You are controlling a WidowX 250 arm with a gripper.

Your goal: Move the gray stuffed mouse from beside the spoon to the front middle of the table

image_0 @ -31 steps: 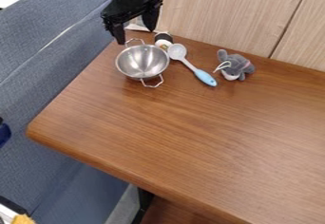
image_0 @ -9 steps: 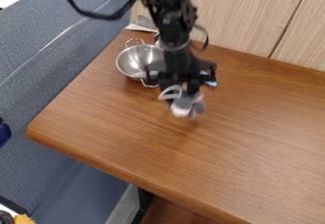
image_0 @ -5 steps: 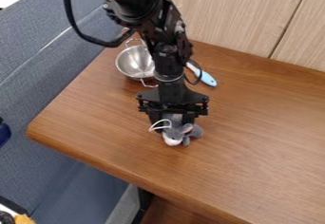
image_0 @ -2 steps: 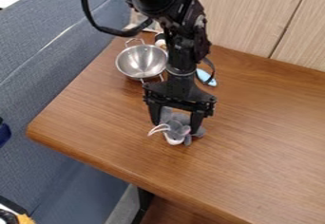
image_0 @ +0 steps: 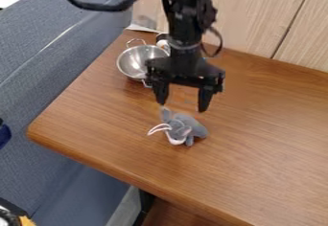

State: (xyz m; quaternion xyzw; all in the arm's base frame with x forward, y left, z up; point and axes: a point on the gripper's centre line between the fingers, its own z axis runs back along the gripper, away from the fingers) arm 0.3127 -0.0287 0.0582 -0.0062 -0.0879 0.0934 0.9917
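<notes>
Plush toy (image_0: 186, 125), inside table edge (image_0: 128, 176), pincer (image_0: 182, 107) above

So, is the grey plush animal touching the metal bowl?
Apart. The camera view shows bare wooden tabletop between the grey plush animal and the metal bowl, including its near handle.

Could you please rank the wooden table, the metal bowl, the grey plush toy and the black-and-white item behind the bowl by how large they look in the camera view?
1. Wooden table
2. Metal bowl and grey plush toy: too close to rank, the bowl being partly hidden
3. Black-and-white item, partly hidden
</notes>
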